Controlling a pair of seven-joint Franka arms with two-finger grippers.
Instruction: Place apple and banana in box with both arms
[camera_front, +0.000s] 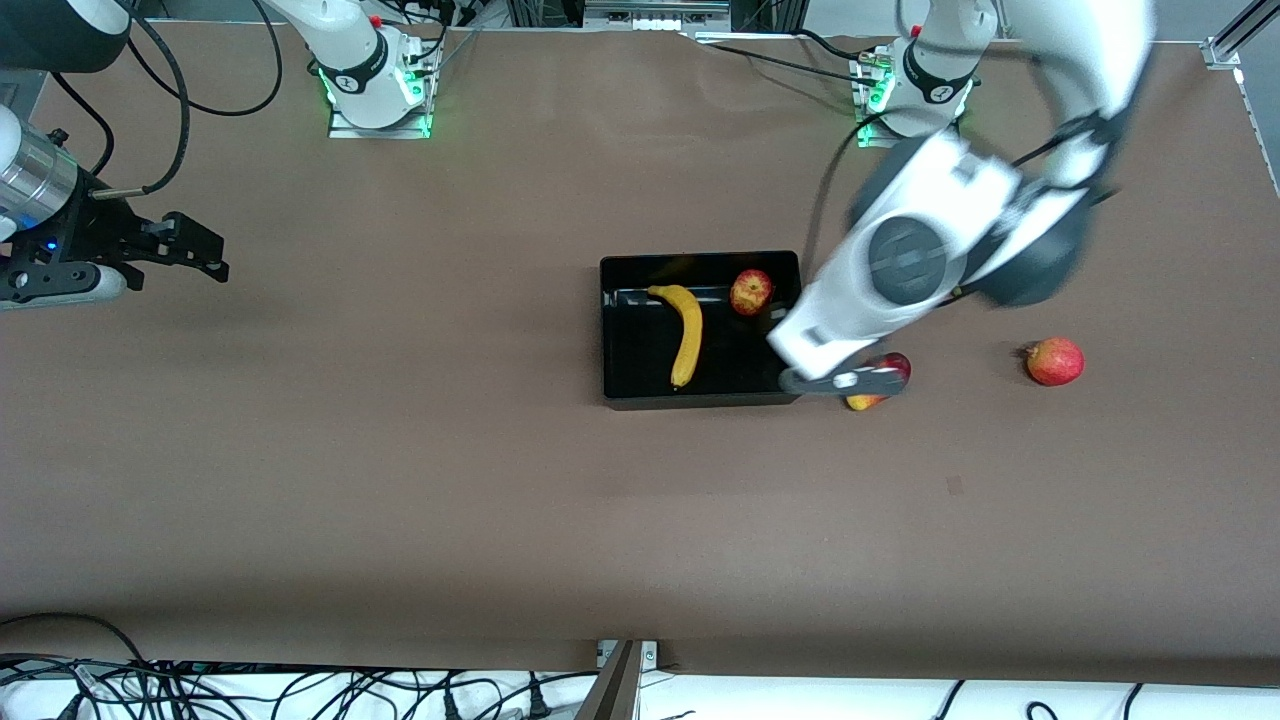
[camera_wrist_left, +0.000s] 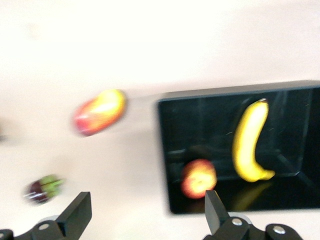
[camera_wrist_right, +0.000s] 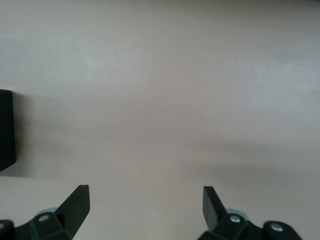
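The black box (camera_front: 640, 360) sits mid-table. In it lie the yellow banana (camera_front: 686, 332) and, toward the left arm's end, the red-and-yellow apple (camera_front: 751, 292). My left gripper (camera_front: 842, 380) hangs open and empty over the table just outside the box wall at the left arm's end. The left wrist view shows the box (camera_wrist_left: 290, 125), the banana (camera_wrist_left: 252, 142), the apple (camera_wrist_left: 199, 178) and the left gripper (camera_wrist_left: 146, 207) with nothing between its fingers. My right gripper (camera_front: 205, 255) waits open and empty at the right arm's end of the table; the right wrist view shows it (camera_wrist_right: 146, 200) over bare table.
An oblong red-yellow fruit (camera_front: 875, 388) lies on the table beside the box, partly under the left gripper, and appears again (camera_wrist_left: 99, 111). A round pinkish-red fruit (camera_front: 1055, 361) sits farther toward the left arm's end. A box corner (camera_wrist_right: 6, 130) shows in the right wrist view.
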